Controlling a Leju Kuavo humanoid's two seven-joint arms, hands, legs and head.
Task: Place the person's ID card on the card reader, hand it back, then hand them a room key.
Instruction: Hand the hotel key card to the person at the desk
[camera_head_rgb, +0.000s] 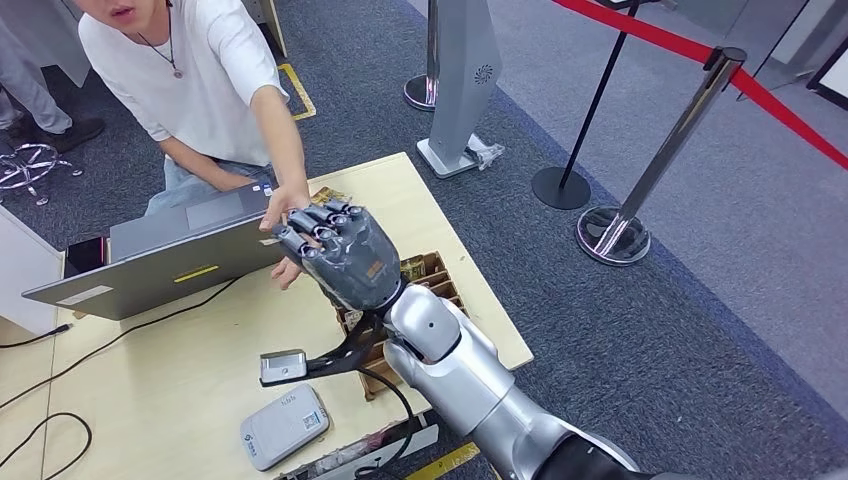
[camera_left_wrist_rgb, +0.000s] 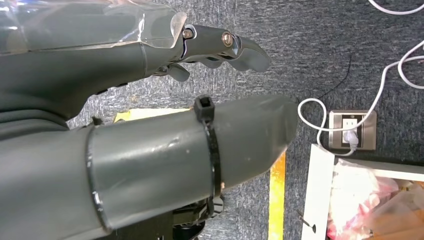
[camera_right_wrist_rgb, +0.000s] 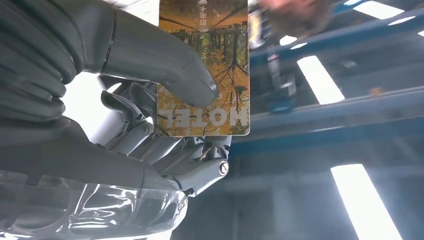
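- Right hand raised over the table, back toward the head cam; in the wrist view thumb presses the room key against the fingers – card held, "HOTEL" print and autumn-tree picture showing.
- Person's hand reaches in from behind the laptop, touching/just beside the robot's fingertips; key's far edge sits at a blurred hand.
- Left hand hangs over dark carpet, fingers apart, holding nothing.
- Card reader lies on the table near edge, well apart from the key.
- Wooden tray beside the right wrist.
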